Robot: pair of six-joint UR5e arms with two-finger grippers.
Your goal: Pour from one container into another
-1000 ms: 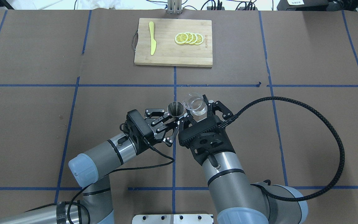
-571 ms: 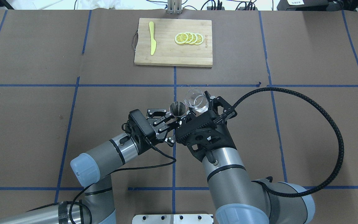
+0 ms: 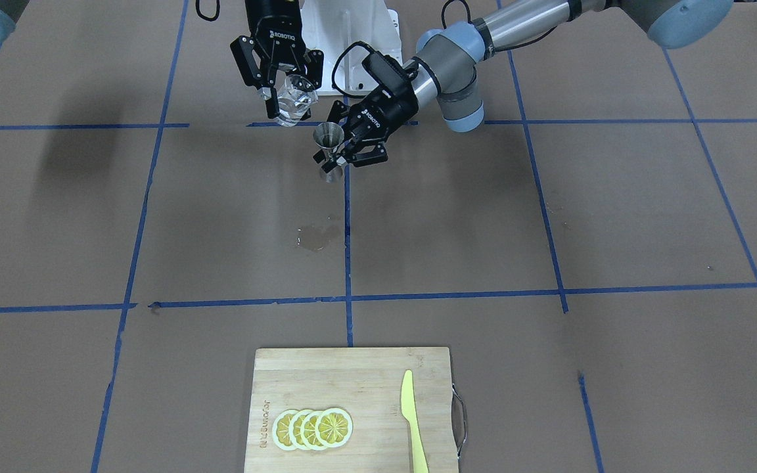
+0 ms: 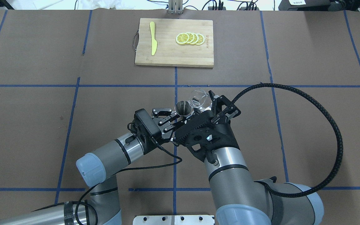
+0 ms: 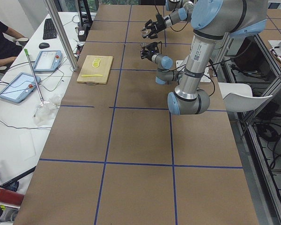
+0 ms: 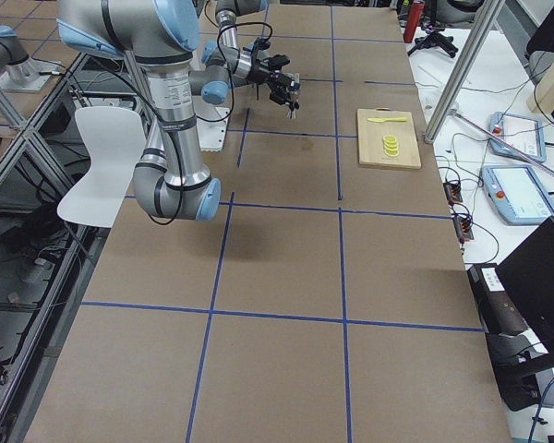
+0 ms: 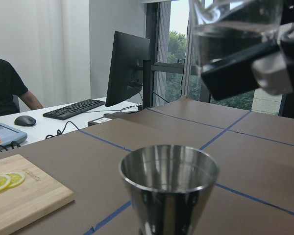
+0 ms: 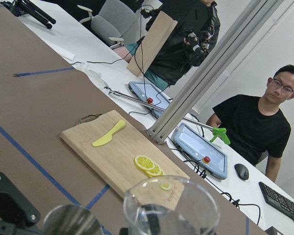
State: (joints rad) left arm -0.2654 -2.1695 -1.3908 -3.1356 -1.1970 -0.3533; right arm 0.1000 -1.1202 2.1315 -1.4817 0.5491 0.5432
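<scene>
My right gripper (image 4: 205,106) is shut on the clear glass cup (image 4: 198,98) and holds it in the air, tipped with its lip toward the jigger. Clear liquid shows inside the cup (image 7: 235,24). The grey steel jigger (image 4: 183,108) stands upright just left of the cup and a little lower, with my left gripper (image 4: 177,117) shut on its narrow waist. In the front-facing view the cup (image 3: 292,98) hangs above and beside the jigger (image 3: 328,148), well off the table. The right wrist view shows the cup's rim (image 8: 171,210) next to the jigger's mouth (image 8: 71,220).
A wooden cutting board (image 4: 173,53) lies at the far middle of the table, carrying a yellow knife (image 4: 152,37) and several lemon slices (image 4: 190,38). A small wet patch (image 3: 316,238) marks the paper in front of the grippers. People sit beyond the far edge.
The right gripper has rolled and tipped the cup further toward the jigger. Both grippers have drifted slightly right and forward, and the cup's rim now sits closer to the jigger's mouth.
</scene>
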